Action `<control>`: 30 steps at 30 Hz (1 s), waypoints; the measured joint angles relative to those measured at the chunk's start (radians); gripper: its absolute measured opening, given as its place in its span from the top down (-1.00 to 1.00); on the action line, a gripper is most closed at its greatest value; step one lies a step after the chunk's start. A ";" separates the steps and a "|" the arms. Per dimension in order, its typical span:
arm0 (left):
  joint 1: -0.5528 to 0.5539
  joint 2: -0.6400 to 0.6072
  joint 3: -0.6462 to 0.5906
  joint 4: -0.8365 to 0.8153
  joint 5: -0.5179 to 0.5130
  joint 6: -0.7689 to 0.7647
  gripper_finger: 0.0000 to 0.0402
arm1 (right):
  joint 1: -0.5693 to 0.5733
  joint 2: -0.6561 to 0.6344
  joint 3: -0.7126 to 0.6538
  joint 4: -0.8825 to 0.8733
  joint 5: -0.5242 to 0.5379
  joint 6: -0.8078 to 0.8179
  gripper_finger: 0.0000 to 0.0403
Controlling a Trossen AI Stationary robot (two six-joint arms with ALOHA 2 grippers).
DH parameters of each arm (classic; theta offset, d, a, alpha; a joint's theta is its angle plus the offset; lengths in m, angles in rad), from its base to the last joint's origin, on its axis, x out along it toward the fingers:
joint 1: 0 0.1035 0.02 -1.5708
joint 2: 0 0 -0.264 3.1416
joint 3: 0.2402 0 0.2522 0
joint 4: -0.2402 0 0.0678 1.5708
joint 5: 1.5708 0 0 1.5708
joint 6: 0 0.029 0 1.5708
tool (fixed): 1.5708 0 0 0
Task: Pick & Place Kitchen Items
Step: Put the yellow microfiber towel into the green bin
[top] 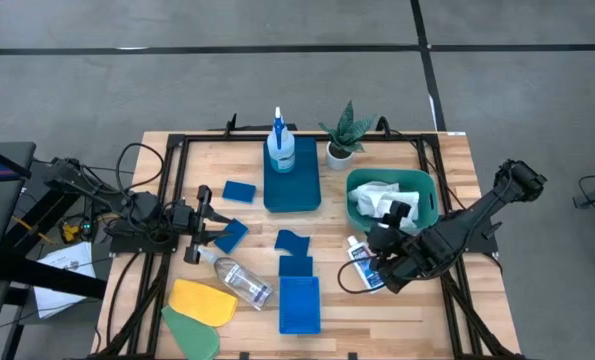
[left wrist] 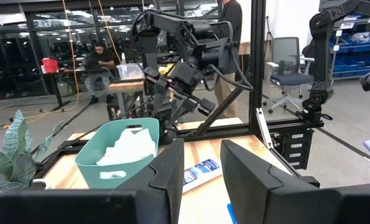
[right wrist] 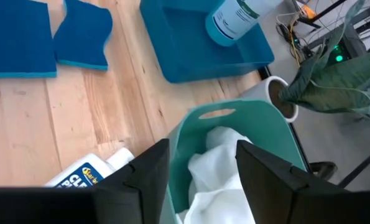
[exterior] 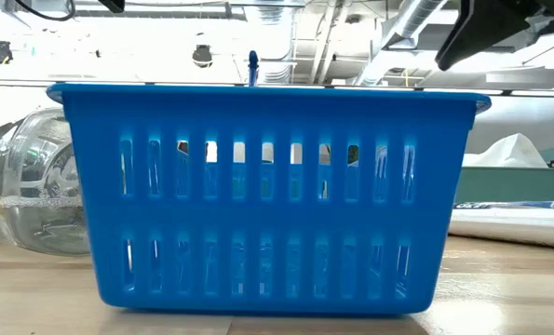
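Note:
My right gripper [right wrist: 203, 168] hovers open over the near rim of the teal tub [top: 429, 205]. A white cloth [right wrist: 216, 162] lies in the tub below its fingers. A white blue-labelled bottle [top: 362, 265] lies on its side beside the tub. My left gripper [left wrist: 200, 168] waits mostly shut and level at the table's left [top: 202, 222], holding nothing. A spray bottle [top: 280, 150] stands in the far blue tray [top: 302, 190]. Several blue sponges [top: 239, 190] lie mid-table. A clear bottle [top: 235, 275] lies on its side by the yellow cloth [top: 202, 300] and green cloth [top: 192, 335].
A slotted blue basket [top: 299, 305] stands at the near middle and fills the low view [exterior: 267, 195]. A small potted plant [top: 345, 135] stands at the far edge beside the tub. Black frame rails [top: 177, 150] and cables run along the table's left and far sides.

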 joint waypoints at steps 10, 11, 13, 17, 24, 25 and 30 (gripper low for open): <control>0.000 0.000 0.000 -0.076 0.000 -0.031 0.49 | -0.016 0.000 0.000 0.005 0.001 -0.002 0.13; 0.000 0.000 0.000 -0.075 0.000 -0.031 0.49 | -0.016 0.000 0.000 0.005 0.001 -0.002 0.13; 0.000 0.000 0.000 -0.075 0.000 -0.031 0.49 | -0.016 0.000 0.000 0.005 0.002 -0.002 0.13; -0.011 0.007 0.000 -0.125 0.074 -0.069 0.49 | -0.016 0.000 0.000 0.011 0.002 -0.001 0.13; -0.049 0.094 0.001 -0.054 0.127 -0.050 0.29 | -0.016 0.000 0.000 0.012 0.002 -0.002 0.13; -0.055 0.110 0.001 -0.029 0.127 -0.030 0.23 | -0.016 0.000 0.000 0.012 0.002 -0.002 0.13; -0.097 0.180 0.027 0.048 0.129 0.052 -0.08 | -0.016 0.000 0.000 0.027 0.001 -0.002 0.13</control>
